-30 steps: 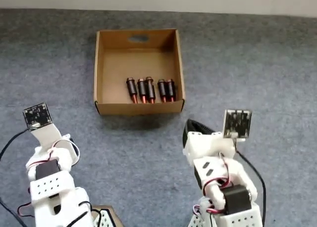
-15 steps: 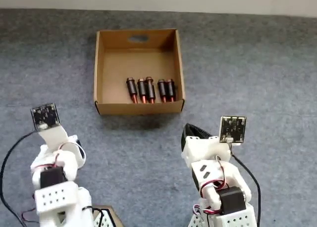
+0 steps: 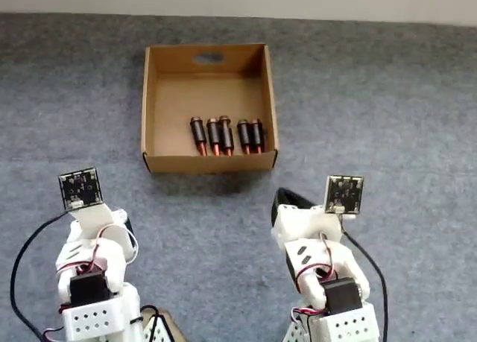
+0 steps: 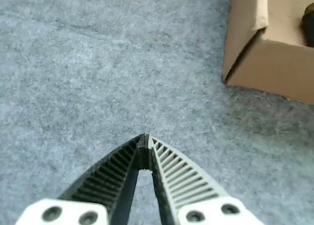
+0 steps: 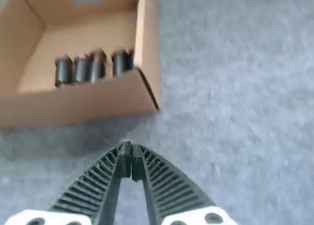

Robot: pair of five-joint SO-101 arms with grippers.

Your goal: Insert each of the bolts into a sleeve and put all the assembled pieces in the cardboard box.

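Five assembled pieces [image 3: 225,135] are seen lying side by side in one row inside the cardboard box [image 3: 186,96], close to its wall nearest the arms (each a dark sleeve with a coppery end). Two grippers are held outside that wall, over the grey mat [image 3: 387,103]. The left gripper [image 4: 143,141] is pressed together on nothing, and the right gripper [image 5: 126,151] is likewise closed and empty.

We keep our left arm [image 3: 95,279] folded back on the near side, wrist raised; the left gripper [image 4: 143,138] points forward and down, its jaws closed with the tips touching. Our right arm [image 3: 322,271] is folded the same way beside it, well apart; the right gripper [image 5: 126,146] also points forward and down, jaws closed tip to tip.
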